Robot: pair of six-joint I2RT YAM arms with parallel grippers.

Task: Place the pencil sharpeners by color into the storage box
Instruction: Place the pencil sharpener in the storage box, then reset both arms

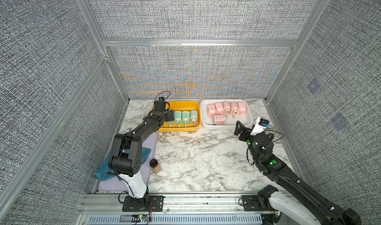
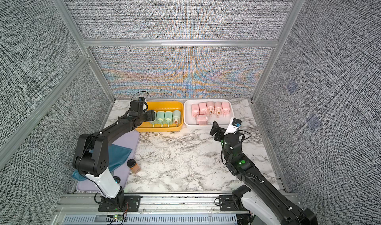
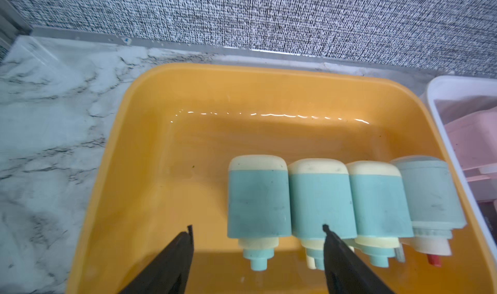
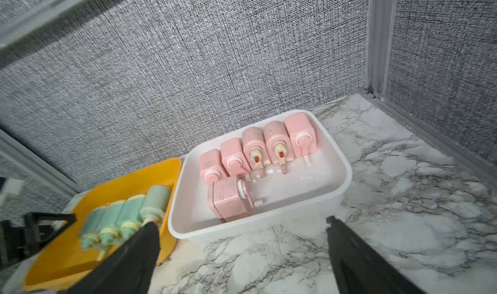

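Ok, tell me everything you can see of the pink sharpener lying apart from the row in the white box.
That pink sharpener is a boxy, rounded-cornered plastic block, scuffed with dark specks. One end carries a white round collar and a short crank. It lies crosswise on the floor of the white box, near its front wall, collar end toward the robot's right, just before the row of five. Whether it touches them I cannot tell. Nothing grips it.

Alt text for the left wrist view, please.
Four mint sharpeners lie side by side in the yellow box, cranks toward the camera. The open left gripper hovers astride the row's end one, gripping nothing. A white box with pink sharpeners shows at the edge.
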